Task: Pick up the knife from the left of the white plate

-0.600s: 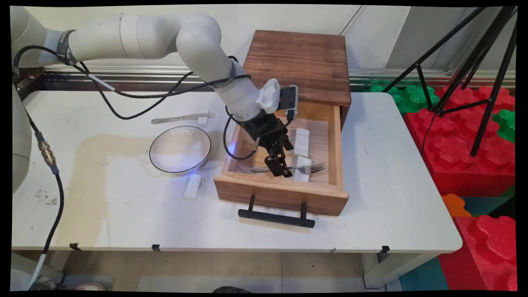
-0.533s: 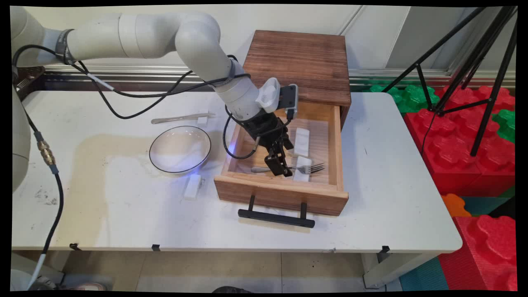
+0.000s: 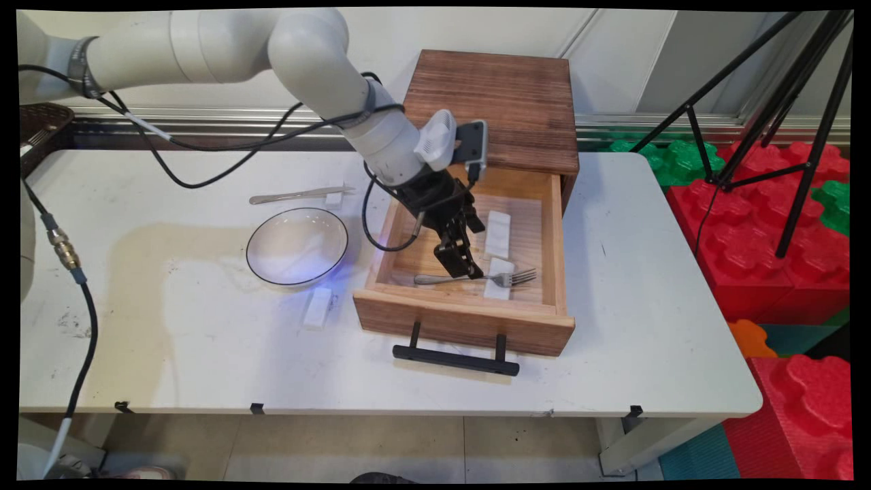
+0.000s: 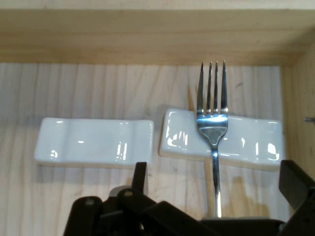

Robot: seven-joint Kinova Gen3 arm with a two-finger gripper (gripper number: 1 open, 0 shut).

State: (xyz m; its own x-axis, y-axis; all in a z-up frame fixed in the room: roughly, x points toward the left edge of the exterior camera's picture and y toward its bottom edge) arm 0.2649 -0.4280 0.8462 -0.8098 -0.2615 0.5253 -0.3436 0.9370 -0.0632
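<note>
While across rest (image 3: 499, 287), fork (image 3: 476, 278) sideways, tines rightward.

Main view sits high over the worktop's (image 3: 646, 286) near side, looking down and across it to the back wall, wide enough to take in the whole open drawer (image 3: 469, 272). The hand view rides on the tool (image 4: 211, 196), peering close along its linkage at the drawer floor. Both catch the fork (image 3: 476, 278) lying on a white rest (image 4: 221, 140), with a second rest (image 4: 93, 141) just beside it.
</note>
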